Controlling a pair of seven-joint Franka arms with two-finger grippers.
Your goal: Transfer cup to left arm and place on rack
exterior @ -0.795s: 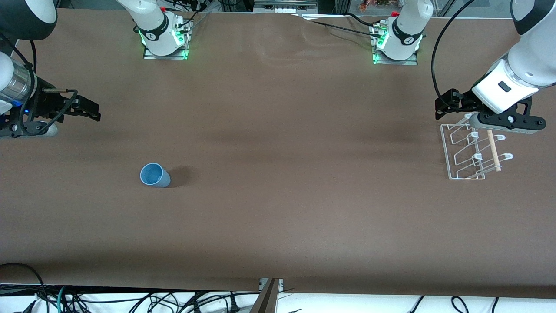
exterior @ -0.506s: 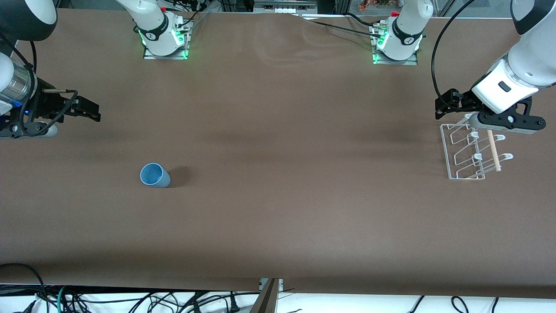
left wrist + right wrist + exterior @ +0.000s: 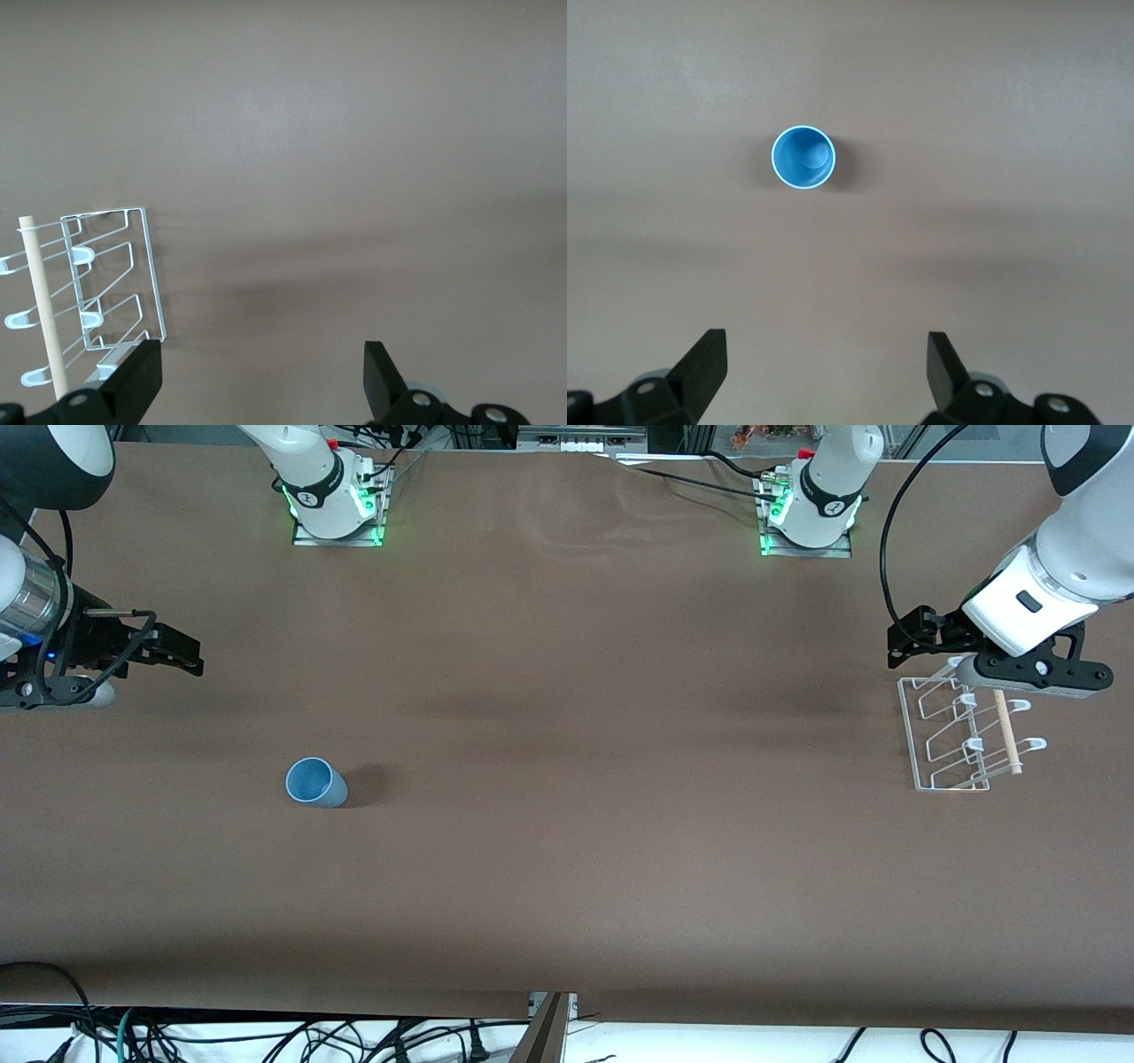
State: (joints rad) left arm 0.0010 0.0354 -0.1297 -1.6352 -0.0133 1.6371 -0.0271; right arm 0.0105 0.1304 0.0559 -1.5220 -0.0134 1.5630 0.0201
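Front view shows a brown tabletop [image 3: 567, 850] with two white arms reaching in from the frame's edges. The cup [image 3: 314, 783], a small light-blue one, stands upright with its mouth up in the lower left part of the frame, toward the right arm's end of the tabletop, with nothing touching it. The rack [image 3: 961, 735], a white wire one with a pale wooden bar, sits at the frame's right edge, toward the left arm's end, well apart from the cup.

The right tool [image 3: 182, 654] hangs over bare tabletop at the frame's left edge, higher in the frame than the cup and clear of it. In the right wrist view its two black fingers [image 3: 700, 367] stand spread wide at the bottom corners with nothing between them, and the cup [image 3: 803, 158] shows from above in the upper middle, its round mouth open to the camera.

The left tool [image 3: 904, 642] hovers over the tabletop just beside the rack's end that lies farther from the front camera. In the left wrist view its fingers [image 3: 137, 381] are spread wide and empty too, with the rack [image 3: 97, 283] at the lower left of that frame, close by one finger.
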